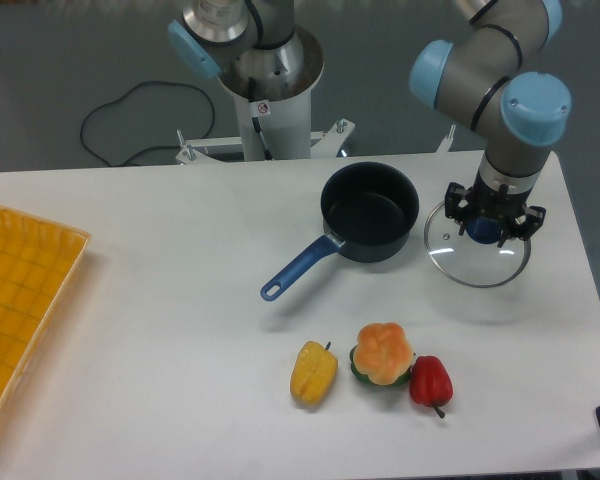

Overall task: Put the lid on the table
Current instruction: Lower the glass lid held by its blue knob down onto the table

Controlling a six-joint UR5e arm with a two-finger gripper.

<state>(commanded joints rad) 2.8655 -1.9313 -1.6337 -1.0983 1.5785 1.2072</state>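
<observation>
The lid sits low over the right side of the table, just beside the dark blue saucepan; whether its rim touches the tabletop I cannot tell. Directly above its centre stands the pincer, its fingers closed around the blue knob. Nearer the front edge lie a yellow pepper, an orange cauliflower and a red pepper, and a yellow tray sits far left

Saucepan on counter toward back right, handle pointing front-left; lid just right of it, pincer directly above lid centre; three toy vegetables in row near front: one left, one middle, one right; tray at left edge
</observation>
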